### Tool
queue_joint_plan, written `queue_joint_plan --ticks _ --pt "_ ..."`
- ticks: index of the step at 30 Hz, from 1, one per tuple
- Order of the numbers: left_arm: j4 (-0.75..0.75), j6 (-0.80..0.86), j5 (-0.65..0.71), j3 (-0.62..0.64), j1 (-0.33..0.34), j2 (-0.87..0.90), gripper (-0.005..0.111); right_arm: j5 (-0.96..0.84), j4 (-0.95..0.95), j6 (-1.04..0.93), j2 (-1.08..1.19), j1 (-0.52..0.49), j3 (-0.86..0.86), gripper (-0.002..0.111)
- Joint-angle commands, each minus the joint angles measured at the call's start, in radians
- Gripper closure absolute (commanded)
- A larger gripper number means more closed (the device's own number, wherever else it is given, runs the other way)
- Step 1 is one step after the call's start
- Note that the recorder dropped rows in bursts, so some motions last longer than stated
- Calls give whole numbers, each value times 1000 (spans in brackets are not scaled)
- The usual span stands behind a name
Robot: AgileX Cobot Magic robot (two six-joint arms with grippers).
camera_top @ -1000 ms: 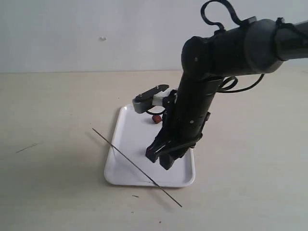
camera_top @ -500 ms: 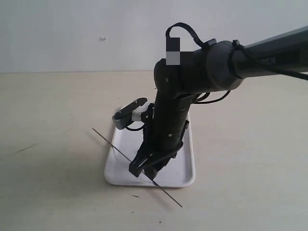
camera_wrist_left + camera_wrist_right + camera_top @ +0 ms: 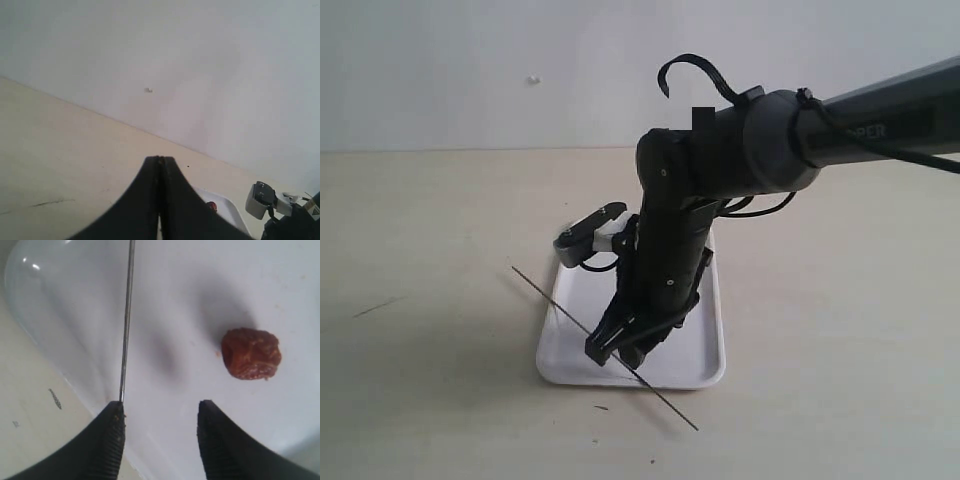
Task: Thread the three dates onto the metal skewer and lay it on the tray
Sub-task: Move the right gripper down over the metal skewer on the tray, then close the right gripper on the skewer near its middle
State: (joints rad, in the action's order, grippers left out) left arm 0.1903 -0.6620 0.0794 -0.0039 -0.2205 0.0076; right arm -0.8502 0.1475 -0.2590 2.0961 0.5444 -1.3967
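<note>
- Progress: early, and nothing is showing as threaded. The thin, straight, dark grey metal skewer (image 3: pixel 670 405) is lying bare and diagonal across the near-left corner of the flat white rectangular tray (image 3: pixel 695 360) in the exterior view. Both its ends are overhanging onto the surface.
- Dates: the right wrist view is showing one wrinkled reddish-brown date (image 3: pixel 251 353) sitting loose on the tray, apart from the skewer. The left wrist view is picking up a small red date (image 3: pixel 212 205) on a tray corner; can't tell if it's the same one. The arm is blocking them in the exterior view, so I'm not confirming three.
- Right end effector (image 3: pixel 620 350) is hanging low over the tray, partly open and gripping nothing. The skewer is running up to one fingertip (image 3: pixel 116 412); contact is unclear. The loose date is lying beyond the other finger, outside the gap.
- Left end effector (image 3: pixel 160 159) is sitting off to the side with its fingers pressed together, empty.
- Remaining, as I'm judging it: picking up the skewer, threading all three dates, laying it on the tray.
- Surface: pale beige, matte, carrying a dark scuff line (image 3: pixel 375 307) left of the tray and specks near its front edge.
- Room: a plain off-white wall (image 3: pixel 440 70) is backing the scene, with one small mark (image 3: pixel 533 80) on it.
</note>
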Motion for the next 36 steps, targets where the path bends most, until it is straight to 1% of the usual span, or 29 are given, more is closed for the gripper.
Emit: queue_joint_plan --ticks 1,11,26,36 --pt "-7 3 2 4 2 -3 107 -7 -4 20 1 2 -7 62" --pt "-7 3 2 4 2 -3 107 -54 -2 28 1 2 -7 62" --pt "-7 3 2 4 2 -3 107 -40 37 28 1 2 -7 62" --pt "-7 3 2 4 2 -3 107 -44 7 77 -12 3 -7 62"
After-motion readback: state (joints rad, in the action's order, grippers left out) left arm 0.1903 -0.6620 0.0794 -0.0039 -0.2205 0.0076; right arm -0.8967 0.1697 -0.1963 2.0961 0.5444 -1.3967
